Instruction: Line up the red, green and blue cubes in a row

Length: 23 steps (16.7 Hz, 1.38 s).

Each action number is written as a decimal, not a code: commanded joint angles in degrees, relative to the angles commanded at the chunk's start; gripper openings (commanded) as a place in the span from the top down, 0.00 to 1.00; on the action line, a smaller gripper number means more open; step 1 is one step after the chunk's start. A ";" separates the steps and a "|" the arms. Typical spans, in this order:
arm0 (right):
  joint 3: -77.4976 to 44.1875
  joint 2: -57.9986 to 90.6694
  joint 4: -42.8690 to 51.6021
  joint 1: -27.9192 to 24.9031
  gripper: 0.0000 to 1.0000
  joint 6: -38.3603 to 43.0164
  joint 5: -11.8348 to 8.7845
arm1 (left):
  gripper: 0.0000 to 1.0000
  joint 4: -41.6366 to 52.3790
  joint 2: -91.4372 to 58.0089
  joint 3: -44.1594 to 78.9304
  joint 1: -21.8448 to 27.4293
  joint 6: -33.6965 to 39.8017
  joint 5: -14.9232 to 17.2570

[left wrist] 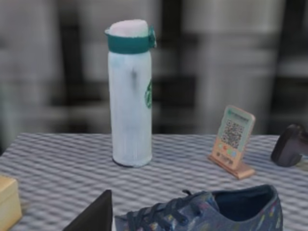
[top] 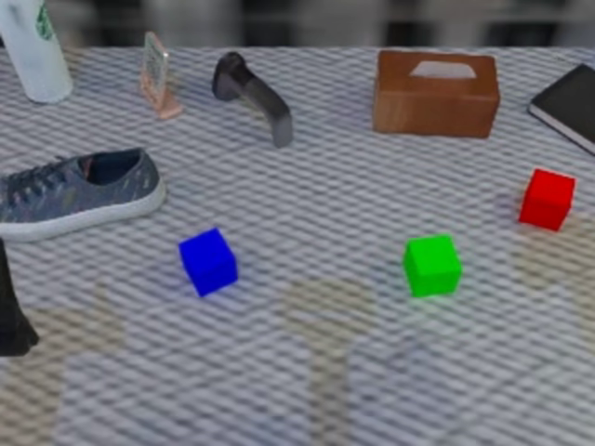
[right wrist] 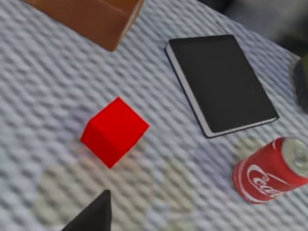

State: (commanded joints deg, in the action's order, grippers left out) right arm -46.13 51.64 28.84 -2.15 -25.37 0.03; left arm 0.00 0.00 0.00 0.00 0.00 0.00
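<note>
The red cube (top: 547, 199) lies at the right side of the table, the green cube (top: 432, 265) left of it and nearer the front, and the blue cube (top: 208, 261) at centre left. In the right wrist view the red cube (right wrist: 114, 131) sits just ahead of my right gripper (right wrist: 137, 214), which hovers above the cloth, open and holding nothing. One dark fingertip (right wrist: 98, 211) shows there. My left arm (top: 11, 316) is parked at the left edge. Its gripper (left wrist: 192, 221) is open and empty in front of the sneaker.
A brown tissue box (top: 435, 93), a black notebook (top: 569, 104), a dark stapler-like tool (top: 253, 93), a small QR stand (top: 160, 76) and a white bottle (top: 35, 48) line the back. A blue sneaker (top: 79, 193) lies at the left. A red cola can (right wrist: 269, 171) lies near the notebook.
</note>
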 joint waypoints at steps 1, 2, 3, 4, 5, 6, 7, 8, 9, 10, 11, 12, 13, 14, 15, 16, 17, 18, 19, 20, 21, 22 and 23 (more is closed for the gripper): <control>-5.44 6.89 3.47 -0.20 0.00 -2.98 0.11 | 0.00 0.00 0.00 0.00 0.00 0.00 0.00; -10.82 13.84 6.95 -0.40 0.00 -5.97 0.21 | 0.00 0.00 0.00 0.00 0.00 0.00 0.00; -16.13 20.77 10.42 -0.62 0.00 -8.94 0.31 | 0.00 0.00 0.00 0.00 0.00 0.00 0.00; -21.35 27.61 13.85 -0.85 0.00 -11.87 0.39 | 0.00 0.00 0.00 0.00 0.00 0.00 0.00; -26.50 34.27 17.21 -1.08 0.00 -14.74 0.47 | 0.00 0.00 0.00 0.00 0.00 0.00 0.00; -31.53 40.65 20.46 -1.30 0.00 -17.52 0.54 | 0.00 0.00 0.00 0.00 0.00 0.00 0.00; -36.39 46.66 23.56 -1.51 0.00 -20.18 0.60 | 0.00 0.00 0.00 0.00 0.00 0.00 0.00; -41.04 52.25 26.50 -1.71 0.00 -22.72 0.63 | 0.00 0.00 0.00 0.00 0.00 0.00 0.00; -45.44 57.40 29.23 -1.90 0.00 -25.10 0.65 | 0.00 0.00 0.00 0.00 0.00 0.00 0.00; -49.57 62.08 31.75 -2.08 0.00 -27.33 0.64 | 0.00 0.00 0.00 0.00 0.00 0.00 0.00; -53.39 66.32 34.05 -2.24 0.00 -29.38 0.62 | 0.00 0.00 0.00 0.00 0.00 0.00 0.00; -56.91 70.09 36.09 -2.38 0.00 -31.24 0.58 | 0.00 0.00 0.00 0.00 0.00 0.00 0.00; -60.10 73.40 37.88 -2.51 0.00 -32.90 0.52 | 0.00 0.00 0.00 0.00 0.00 0.00 0.00; -62.92 76.22 39.39 -2.61 0.00 -34.33 0.46 | 0.00 0.00 0.00 0.00 0.00 0.00 0.00; -65.34 78.58 40.61 -2.70 0.00 -35.52 0.39 | 0.00 0.00 0.00 0.00 0.00 0.00 0.00; -67.25 80.42 41.53 -2.77 0.00 -36.44 0.32 | 0.00 0.00 0.00 0.00 0.00 0.00 0.00; -68.64 81.73 42.16 -2.81 0.00 -37.08 0.27 | 0.00 0.00 0.00 0.00 0.00 0.00 0.00; -69.44 82.47 42.52 -2.84 0.00 -37.45 0.24 | 0.00 0.00 0.00 0.00 0.00 0.00 0.00; -69.67 82.69 42.62 -2.84 0.00 -37.56 0.23 | 0.00 0.00 0.00 0.00 0.00 0.00 0.00; -69.67 82.69 42.62 -2.84 0.00 -37.56 0.23 | 0.00 0.00 0.00 0.00 0.00 0.00 0.00; -69.67 82.69 42.62 -2.84 0.00 -37.56 0.23 | 0.00 0.00 0.00 0.00 0.00 0.00 0.00; -69.67 82.69 42.62 -2.84 0.00 -37.56 0.23 | 0.00 0.00 0.00 0.00 0.00 0.00 0.00; -69.52 82.58 42.50 -2.50 0.00 -37.49 0.25 | 0.00 0.00 0.00 0.00 0.00 0.00 0.00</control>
State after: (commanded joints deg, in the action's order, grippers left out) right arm -115.65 134.22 71.34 -4.64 -62.86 0.28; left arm 0.00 0.00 0.00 0.00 0.00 0.00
